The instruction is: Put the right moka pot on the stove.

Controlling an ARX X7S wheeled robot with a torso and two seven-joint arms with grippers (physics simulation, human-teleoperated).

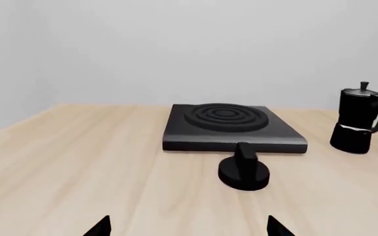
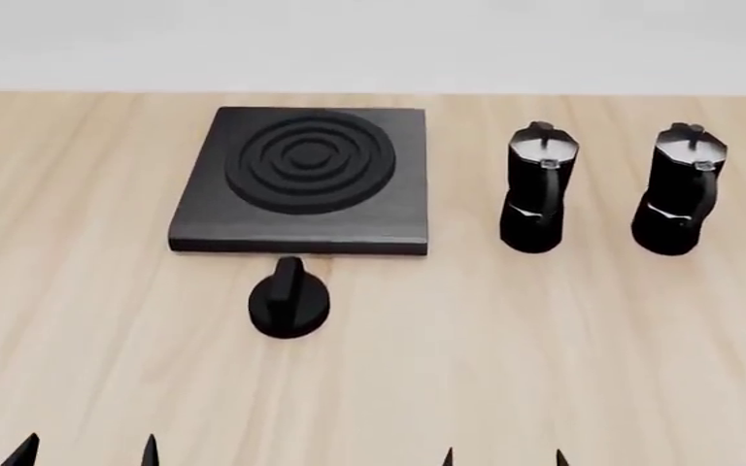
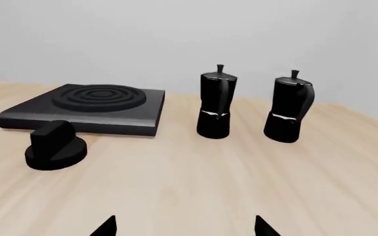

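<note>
**Two pots upright, stove bare, both grippers clear of everything**

Although the scene is searched for brand marks or lettering, none of the objects carries any writing that can be read; every surface is plain black, grey or wood grain.

Seen from the head camera, the right moka pot (image 2: 679, 189) stands upright on the wooden table (image 2: 606, 369), at the far right of the row of objects. Just beside it, toward the stove, stands the second moka pot (image 2: 536, 187), apart from it and likewise upright. Both show a grey lid with a small knob on top and a black handle on the near side.

Left of the pots lies the stove (image 2: 302, 182), a flat black slab with concentric burner rings, nothing resting on it. A round black knob (image 2: 288, 299) sits on the table just in front of the stove's near edge, not touching it.

At the bottom edge of the head view, only the fingertips of each gripper show. The left gripper (image 2: 84, 452) has its tips spread apart with nothing between them. The right gripper (image 2: 504, 456) is likewise parted and holds nothing, well short of the pots.
</note>
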